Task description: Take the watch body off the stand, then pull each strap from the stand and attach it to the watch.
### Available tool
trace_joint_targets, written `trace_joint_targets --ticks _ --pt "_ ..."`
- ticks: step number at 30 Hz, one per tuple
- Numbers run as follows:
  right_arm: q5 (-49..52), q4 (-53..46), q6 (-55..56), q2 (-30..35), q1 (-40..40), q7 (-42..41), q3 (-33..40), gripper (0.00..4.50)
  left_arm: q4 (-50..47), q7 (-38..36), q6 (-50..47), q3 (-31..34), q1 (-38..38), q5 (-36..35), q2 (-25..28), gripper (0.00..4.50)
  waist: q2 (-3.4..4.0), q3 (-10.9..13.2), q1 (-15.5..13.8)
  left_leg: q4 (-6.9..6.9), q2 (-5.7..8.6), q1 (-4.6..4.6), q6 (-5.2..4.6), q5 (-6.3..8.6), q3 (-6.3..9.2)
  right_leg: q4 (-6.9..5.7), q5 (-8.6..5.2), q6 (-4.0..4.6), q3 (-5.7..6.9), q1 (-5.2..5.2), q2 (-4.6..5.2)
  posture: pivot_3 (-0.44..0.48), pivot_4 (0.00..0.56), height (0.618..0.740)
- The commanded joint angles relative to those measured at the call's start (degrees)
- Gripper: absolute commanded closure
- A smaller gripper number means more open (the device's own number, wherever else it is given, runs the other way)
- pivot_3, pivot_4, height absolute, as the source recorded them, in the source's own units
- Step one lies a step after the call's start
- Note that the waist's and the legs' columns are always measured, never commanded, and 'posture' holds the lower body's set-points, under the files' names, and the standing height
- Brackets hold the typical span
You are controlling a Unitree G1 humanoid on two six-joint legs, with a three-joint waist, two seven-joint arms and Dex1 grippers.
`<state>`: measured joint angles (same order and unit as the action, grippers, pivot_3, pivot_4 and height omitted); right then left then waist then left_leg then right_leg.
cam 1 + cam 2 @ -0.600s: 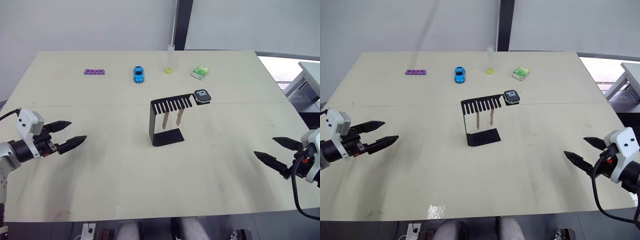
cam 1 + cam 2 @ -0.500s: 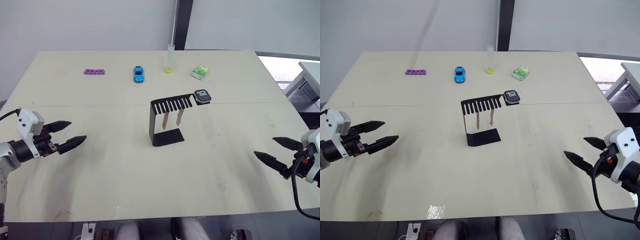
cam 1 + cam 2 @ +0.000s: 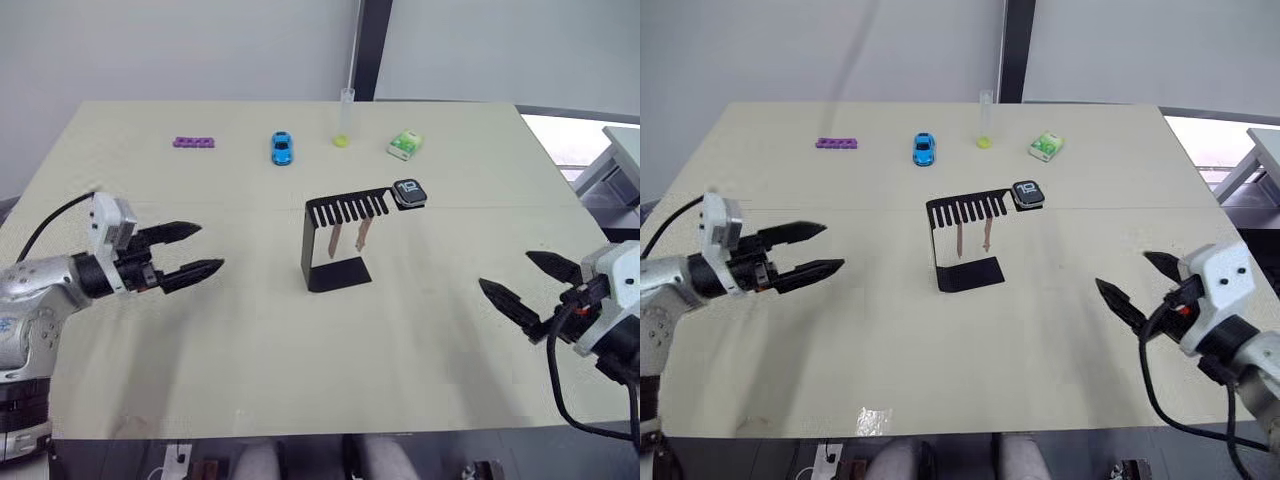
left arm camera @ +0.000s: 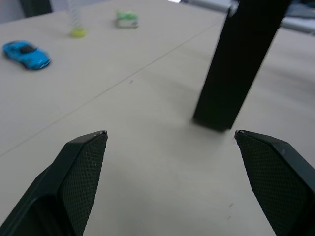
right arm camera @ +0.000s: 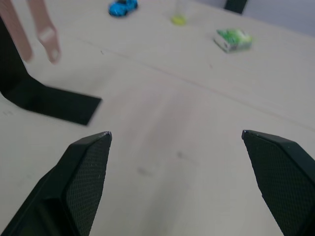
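Stand [image 3: 334, 270] is seen mid-table, watch [image 3: 408, 192] seated on the far-right end of its top arm. Two straps [image 3: 347, 237] are hung from the comb slots. Left gripper [image 3: 192, 251] is held wide open, empty, left of the stand. Right gripper [image 3: 523, 286] is held wide open, empty, near right, well apart from the stand.

Lighting's pretty even and bright, soft daylight-ish, shadows barely there. There's a glare patch on the table [image 3: 875, 420] near its front edge, plus a blown-out bright area past the table's far right corner. Head views are sharp. Wrist views go soft: the stand [image 4: 241, 64] and straps [image 5: 37, 32] are blurry up close.
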<state>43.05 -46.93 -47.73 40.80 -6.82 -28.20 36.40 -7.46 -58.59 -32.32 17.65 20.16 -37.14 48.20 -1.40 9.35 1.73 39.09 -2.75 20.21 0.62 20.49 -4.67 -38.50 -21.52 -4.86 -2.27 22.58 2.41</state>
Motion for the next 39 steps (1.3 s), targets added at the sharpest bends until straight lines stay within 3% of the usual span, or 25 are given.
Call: trace_joint_targets --ticks 1,9,19,23,39 --pt "10.91 -6.69 -4.88 -0.16 4.56 10.73 1.1 0.0 -3.65 -0.99 -2.95 -1.06 5.92 -4.76 0.15 0.04 0.0 0.0 0.03 0.0 0.0 0.0 0.0 0.0 0.02 0.0 0.0 0.0 0.02 0.0 0.0 0.0 0.15 0.74" --pt "36.95 -2.31 -6.42 3.76 25.4 43.92 -11.38 0.0 -2.02 0.66 -1.65 -6.73 17.89 -3.39 -4.73 0.04 0.0 0.01 0.47 0.03 -0.01 0.04 0.04 -0.03 0.04 0.04 0.0 0.0 0.06 0.03 -0.02 0.0 0.15 0.74" --pt "44.44 9.16 -7.63 2.92 45.11 69.19 -30.8 0.0 2.97 -0.02 4.5 -10.95 22.51 1.97 -9.31 0.04 -0.01 0.02 1.71 0.06 -0.03 0.38 0.0 -0.07 0.09 0.05 0.0 0.0 0.09 0.35 0.02 0.0 0.15 0.74" --pt "45.65 10.27 -7.01 1.9 48.39 73.02 -34.2 0.0 2.57 0.19 4.96 -11.53 22.64 2.3 -10.06 0.04 -0.01 0.01 1.71 0.23 -0.03 1.11 0.0 -0.19 0.16 -0.43 0.0 0.0 0.14 1.11 0.06 0.0 0.15 0.74" --pt "44.76 12.49 -6.79 0.45 51.14 74.21 -37.84 0.0 2.06 0.75 5.36 -11.79 23.34 3.38 -10.71 0.04 0.0 0.01 1.78 0.15 -0.01 1.28 -0.01 -0.19 0.4 -0.34 0.0 0.0 0.36 1.13 0.11 0.0 0.15 0.74"
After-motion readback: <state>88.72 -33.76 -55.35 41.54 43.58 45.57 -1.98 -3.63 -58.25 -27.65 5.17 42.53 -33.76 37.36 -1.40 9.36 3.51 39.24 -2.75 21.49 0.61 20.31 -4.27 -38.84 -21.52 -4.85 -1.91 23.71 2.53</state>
